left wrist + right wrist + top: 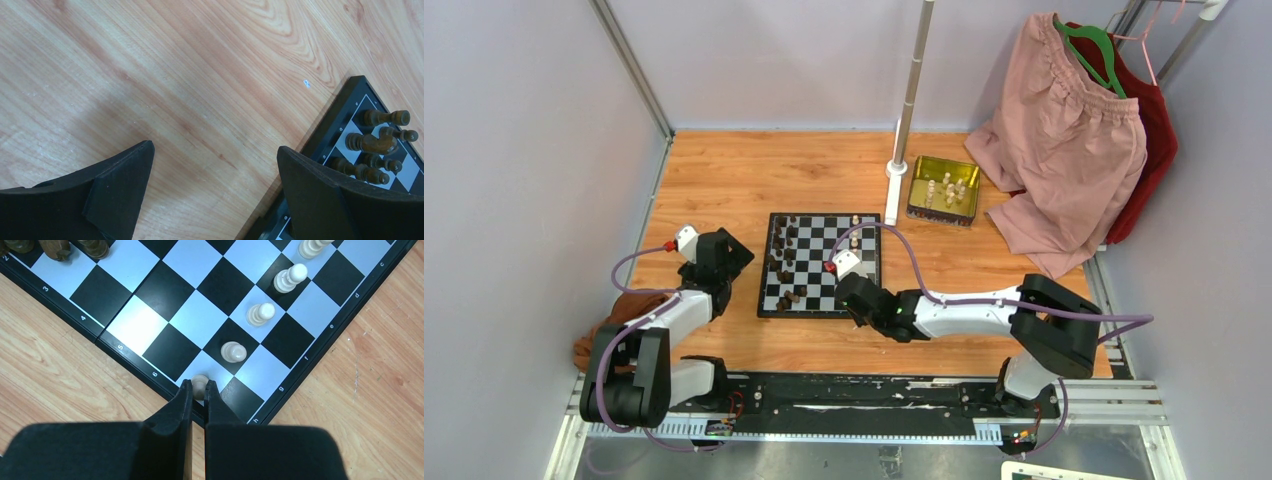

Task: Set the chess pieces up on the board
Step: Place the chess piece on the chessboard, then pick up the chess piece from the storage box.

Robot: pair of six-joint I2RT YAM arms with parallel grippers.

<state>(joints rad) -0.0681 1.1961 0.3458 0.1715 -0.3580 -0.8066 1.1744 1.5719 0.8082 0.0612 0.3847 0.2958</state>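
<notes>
The step in hand looks like the placing of a light piece. The right hand [200, 391] is pressed together on a cream pawn [200, 381], pinching its head over the edge square next to the corner square of the board [137, 325], at the near end of a diagonal line of four other cream pawns [233, 351]. The next move would call for the fingers to part and the hand to rise straight up, so that the neighbouring pawn just beside it is not knocked, and then likely a reach to the gold tin [943, 189], where more light pieces wait. The left hand [214, 150] hangs spread wide over bare counter [200, 75], just off the board's edge near the dark pieces [372, 142], holding nothing. The fingers hide the pawn's base, so whether it already rests on its square cannot be told. From above, the right arm covers that corner, and the tin's pieces are too small to sort by kind.
</notes>
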